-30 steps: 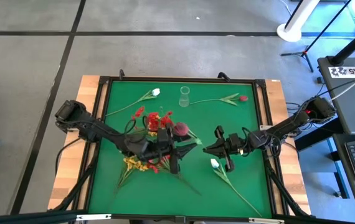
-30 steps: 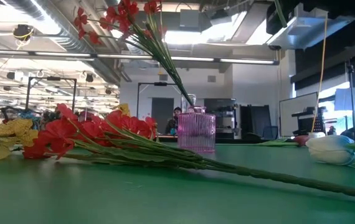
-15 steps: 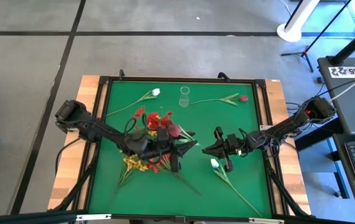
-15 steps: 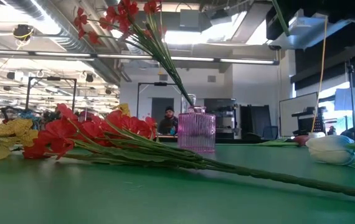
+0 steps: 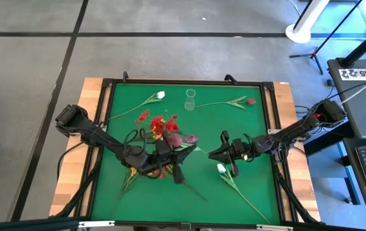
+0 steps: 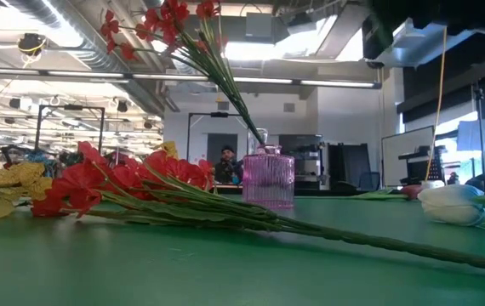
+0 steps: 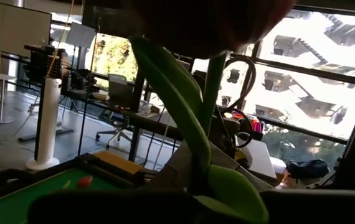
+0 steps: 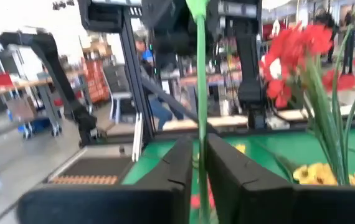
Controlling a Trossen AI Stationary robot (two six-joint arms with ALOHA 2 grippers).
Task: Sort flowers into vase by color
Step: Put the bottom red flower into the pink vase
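A dark red tulip [image 5: 189,138] hangs over the table's middle between both arms. My left gripper [image 5: 178,153] is shut on its stem, just right of the blossom. My right gripper [image 5: 212,153] comes from the right, and its fingers [image 8: 176,163] stand narrowly apart on either side of the green stem [image 8: 200,93]. A pink vase [image 6: 268,178] holds a red blossom cluster [image 5: 157,123]. More red flowers [image 6: 115,183] and yellow ones [image 5: 138,170] lie near the left arm. White tulips [image 5: 159,95] [image 5: 221,169] and a red tulip [image 5: 250,101] lie flat on the mat. My left gripper is shut on the tulip's stem [image 7: 210,124] below the leaves. The stem and a leaf rise from between the fingers toward the blossom. The fingers themselves are too dark to show the hold. The tulip is lifted clear of the table. My right gripper's fingers flank the stem; I cannot tell whether they touch it.
A clear glass vase [image 5: 190,98] stands near the far edge. The green mat [image 5: 253,128] has a raised dark frame around it. A person shows in the room behind the pink vase in the low view.
My left arm has drawn a little toward the near edge. The dark red blossom has shifted slightly toward the table's left and near side. My right gripper has stayed about where it was.
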